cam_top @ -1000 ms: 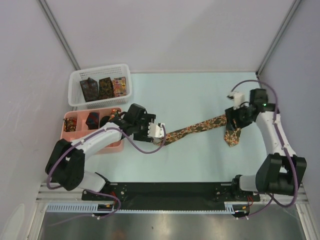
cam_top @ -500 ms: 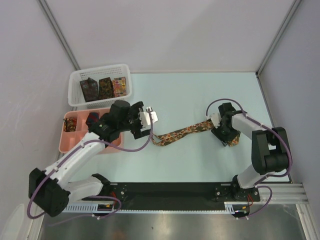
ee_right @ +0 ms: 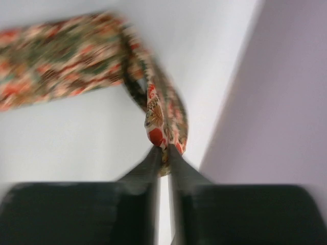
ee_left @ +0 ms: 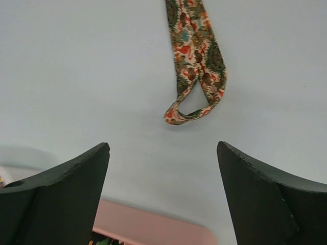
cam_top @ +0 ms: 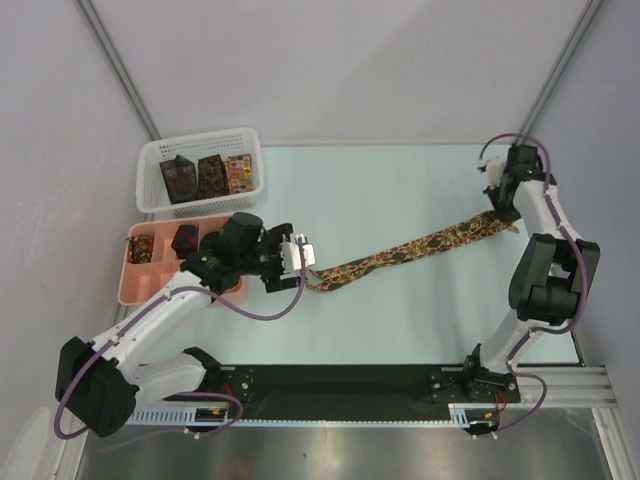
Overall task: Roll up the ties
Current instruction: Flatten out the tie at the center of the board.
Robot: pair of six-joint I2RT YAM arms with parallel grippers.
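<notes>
A brown-gold floral tie [cam_top: 400, 252] lies stretched across the light table, running from the middle up to the far right. My right gripper [cam_top: 497, 213] is shut on its right end; in the right wrist view the fingers [ee_right: 162, 150] pinch a fold of the tie [ee_right: 51, 61] close to the wall. My left gripper [cam_top: 301, 256] stands open just left of the tie's narrow end. In the left wrist view that end is a small loop [ee_left: 191, 109] lying ahead of the wide-apart fingers [ee_left: 163, 148], with nothing between them.
A white mesh basket [cam_top: 150, 190] at the back left holds three folded ties. A pink compartment tray [cam_top: 135, 285] with small rolls sits just under my left arm, its edge [ee_left: 153, 224] showing below the left fingers. The purple side wall [ee_right: 286, 102] stands right beside the right gripper.
My right gripper has shut on the tie's wide end and carried it to the far right, pulling the tie out straight. The left gripper has shifted slightly and stayed open.
</notes>
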